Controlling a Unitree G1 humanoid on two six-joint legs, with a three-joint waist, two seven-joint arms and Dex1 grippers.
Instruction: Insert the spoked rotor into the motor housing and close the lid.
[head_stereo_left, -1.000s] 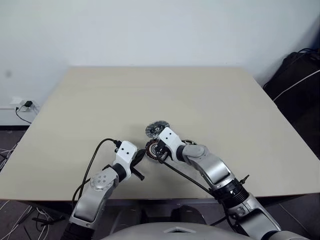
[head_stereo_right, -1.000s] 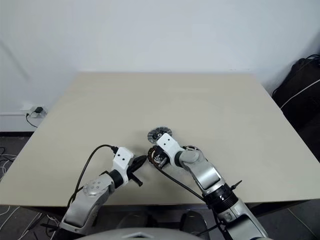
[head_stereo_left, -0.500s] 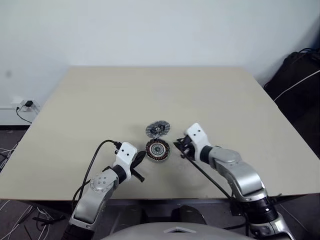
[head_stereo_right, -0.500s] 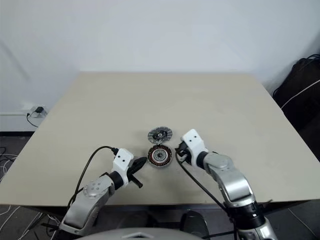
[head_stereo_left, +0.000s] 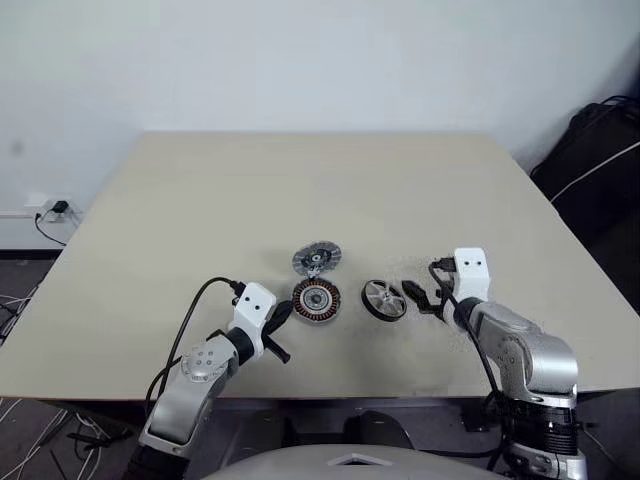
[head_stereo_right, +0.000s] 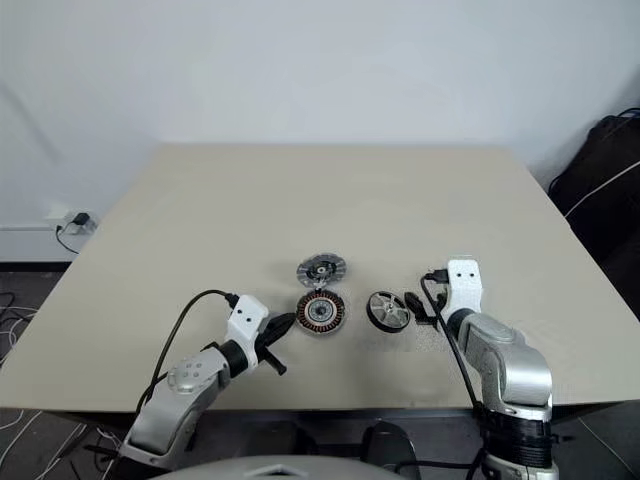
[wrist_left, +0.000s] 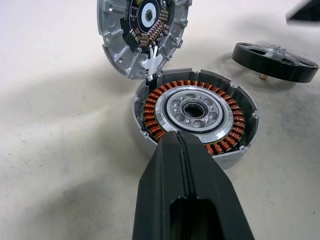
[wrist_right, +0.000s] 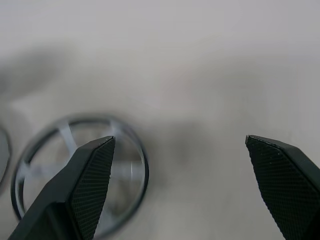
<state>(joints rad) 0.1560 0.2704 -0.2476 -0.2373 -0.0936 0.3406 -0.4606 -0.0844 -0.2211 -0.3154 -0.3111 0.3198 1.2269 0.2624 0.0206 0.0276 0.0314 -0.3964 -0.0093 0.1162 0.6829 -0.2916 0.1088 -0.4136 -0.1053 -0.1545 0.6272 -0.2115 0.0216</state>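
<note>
The motor housing (head_stereo_left: 316, 299), with copper windings around a silver centre, lies open on the table. Just behind it the ribbed grey lid (head_stereo_left: 316, 259) leans at the housing's (wrist_left: 195, 112) rim, its inner face (wrist_left: 142, 30) with the circuit board showing. To the housing's right the spoked rotor (head_stereo_left: 384, 299) rests tilted on the table. My left gripper (head_stereo_left: 284, 309) is shut and empty, its tip (wrist_left: 175, 136) just short of the housing's near wall. My right gripper (head_stereo_left: 421, 297) stands wide open (wrist_right: 179, 141) just right of the rotor (wrist_right: 131, 170), holding nothing.
The beige table (head_stereo_left: 300, 180) is bare apart from these parts. A black bag (head_stereo_left: 592, 150) stands off the table's far right corner. A wall socket with cables (head_stereo_left: 47, 211) sits low on the left. My left arm's black cable (head_stereo_left: 190, 310) loops over the near edge.
My right arm has swung from over the housing out to the right and its gripper has gone from shut to wide open. The rotor now lies uncovered. The left arm kept still.
</note>
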